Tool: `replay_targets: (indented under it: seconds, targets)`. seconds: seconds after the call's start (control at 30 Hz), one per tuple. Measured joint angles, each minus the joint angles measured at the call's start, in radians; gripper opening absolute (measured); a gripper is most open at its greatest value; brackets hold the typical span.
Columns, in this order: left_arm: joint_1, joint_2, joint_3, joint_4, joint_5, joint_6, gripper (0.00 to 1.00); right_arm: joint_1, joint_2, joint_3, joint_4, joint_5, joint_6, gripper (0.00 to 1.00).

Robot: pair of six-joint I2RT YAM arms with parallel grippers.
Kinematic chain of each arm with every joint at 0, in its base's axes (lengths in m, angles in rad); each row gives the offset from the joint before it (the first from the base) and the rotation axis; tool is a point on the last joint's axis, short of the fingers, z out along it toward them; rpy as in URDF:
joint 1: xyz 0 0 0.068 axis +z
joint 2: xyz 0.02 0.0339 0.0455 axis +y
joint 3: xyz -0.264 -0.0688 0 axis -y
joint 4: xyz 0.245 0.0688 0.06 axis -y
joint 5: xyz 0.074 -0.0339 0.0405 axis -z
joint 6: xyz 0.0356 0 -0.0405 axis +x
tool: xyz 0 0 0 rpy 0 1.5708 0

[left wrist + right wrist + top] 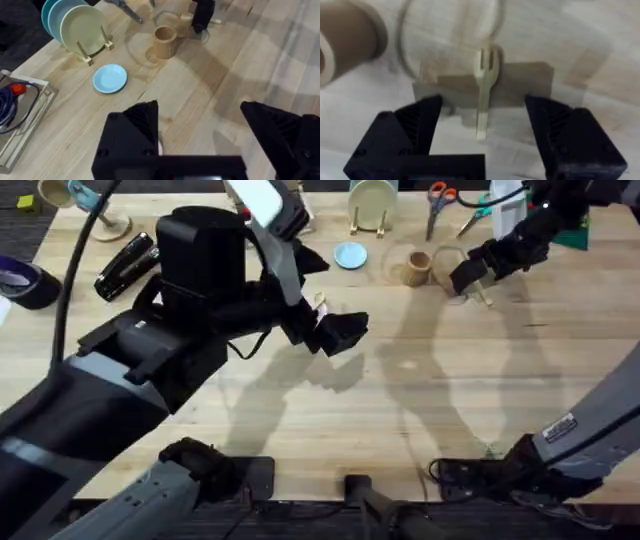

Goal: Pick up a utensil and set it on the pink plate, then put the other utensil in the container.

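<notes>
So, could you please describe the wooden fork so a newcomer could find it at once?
Find the tan wooden cup at the table's far side. Just right of it, beneath the right gripper with its jaws spread, lies the fork: small, pale wood, short tines, unlike the orange-handled scissors farther back.

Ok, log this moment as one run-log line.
right gripper: open, over fork | left gripper: open, holding nothing | cup: upright on table, fork not in it

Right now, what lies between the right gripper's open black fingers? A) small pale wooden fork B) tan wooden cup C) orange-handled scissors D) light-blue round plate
A: in the right wrist view the small pale wooden fork lies on the table in the gap of the open right gripper, with the tan wooden cup off to one side.
</notes>
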Motion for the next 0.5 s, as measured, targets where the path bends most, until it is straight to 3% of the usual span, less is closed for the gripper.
replay_targets:
  seconds: [0.27, 0.37, 0.5]
  targets:
    - [0.0, 0.0, 0.0, 0.0, 0.0, 0.0, 0.995, -0.001, 0.005, 0.009, -0.004, 0.0, 0.002, 0.985]
    - [0.0, 0.0, 0.0, 0.0, 0.0, 0.0, 0.995, -0.001, 0.005, 0.009, -0.004, 0.0, 0.002, 0.94]
    - [0.0, 0.0, 0.0, 0.0, 0.0, 0.0, 0.995, -0.001, 0.005, 0.009, -0.005, 0.0, 0.001, 0.708]
